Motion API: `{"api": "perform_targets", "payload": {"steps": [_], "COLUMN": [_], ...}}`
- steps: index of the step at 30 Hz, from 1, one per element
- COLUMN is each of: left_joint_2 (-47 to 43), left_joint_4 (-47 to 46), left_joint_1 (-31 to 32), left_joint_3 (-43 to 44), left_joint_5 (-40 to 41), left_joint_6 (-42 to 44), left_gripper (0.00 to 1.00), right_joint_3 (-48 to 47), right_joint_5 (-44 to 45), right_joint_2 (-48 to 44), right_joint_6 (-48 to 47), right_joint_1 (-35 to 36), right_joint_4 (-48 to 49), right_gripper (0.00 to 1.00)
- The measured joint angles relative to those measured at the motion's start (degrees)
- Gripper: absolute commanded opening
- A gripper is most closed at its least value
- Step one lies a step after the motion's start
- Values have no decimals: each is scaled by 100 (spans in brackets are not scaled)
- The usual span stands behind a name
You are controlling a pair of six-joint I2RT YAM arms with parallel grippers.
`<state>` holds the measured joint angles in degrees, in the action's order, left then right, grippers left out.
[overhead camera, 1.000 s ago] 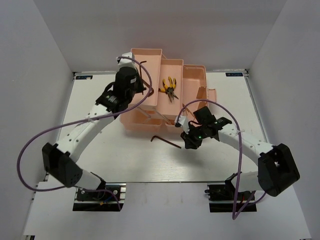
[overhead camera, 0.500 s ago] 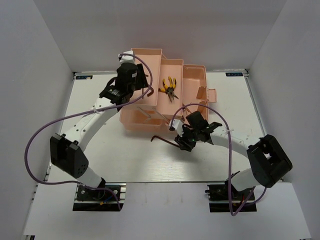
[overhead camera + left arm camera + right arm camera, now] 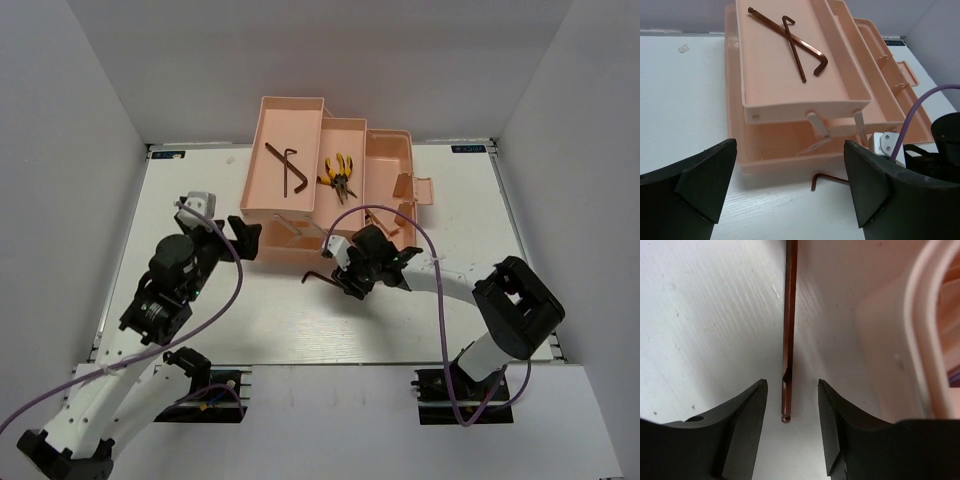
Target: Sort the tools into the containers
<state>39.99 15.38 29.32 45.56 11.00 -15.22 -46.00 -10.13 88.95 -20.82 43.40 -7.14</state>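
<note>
**Hex key on the table: right jaws straddle its shaft**

Hex key (image 3: 318, 279) is the last one outside; it lies flat on the white table (image 3: 450, 200), just in front of the near wall of the pink toolbox (image 3: 258, 130). Two more hex keys (image 3: 285, 165) lie crossed in the far-left tray, and the yellow pliers (image 3: 340, 175) sit in the tray beside it.

Long axis: in the overhead view the shaft runs roughly along the toolbox front, with the bent end towards the left arm's side. In the right wrist view the shaft (image 3: 789, 330) runs straight away from the camera, its ball end down between the fingers.

Right gripper (image 3: 791, 387): jaws part-spread, one on each side of the shaft, with bare table showing in both gaps. We see no contact and nothing pinched. The closing line is square across the shaft.

Left gripper (image 3: 790, 150): spread wide, empty, held back from the toolbox front and facing it. The key (image 3: 827, 177) is visible beyond it, well apart.

Judgement: the right arm is clearly the nearer. The pick turns on closing across the thin shaft while staying low enough to catch it.
</note>
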Motion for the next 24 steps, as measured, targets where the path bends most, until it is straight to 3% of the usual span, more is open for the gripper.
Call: {"api": "perform_targets", "payload": {"steps": [8, 13, 19, 23, 24], "left_joint_2": [-452, -420, -481, -518, -525], "left_joint_4": [208, 264, 264, 271, 273], "left_joint_1": [0, 0, 0, 0, 0], "left_joint_3": [-380, -387, -387, -387, -387], "left_joint_5": [-66, -70, -37, 0, 7], "left_joint_6": [122, 127, 127, 129, 127], "left_gripper": [99, 99, 99, 99, 99], "right_joint_3": [17, 52, 94, 195, 236], "right_joint_5": [428, 520, 597, 662, 686], "right_joint_2": [192, 306, 315, 262, 229], "right_joint_6": [243, 258, 247, 227, 205], "right_joint_1": [225, 260, 267, 330, 348], "right_joint_4": [297, 444, 566, 660, 695], "right_gripper": [51, 44, 23, 0, 0]}}
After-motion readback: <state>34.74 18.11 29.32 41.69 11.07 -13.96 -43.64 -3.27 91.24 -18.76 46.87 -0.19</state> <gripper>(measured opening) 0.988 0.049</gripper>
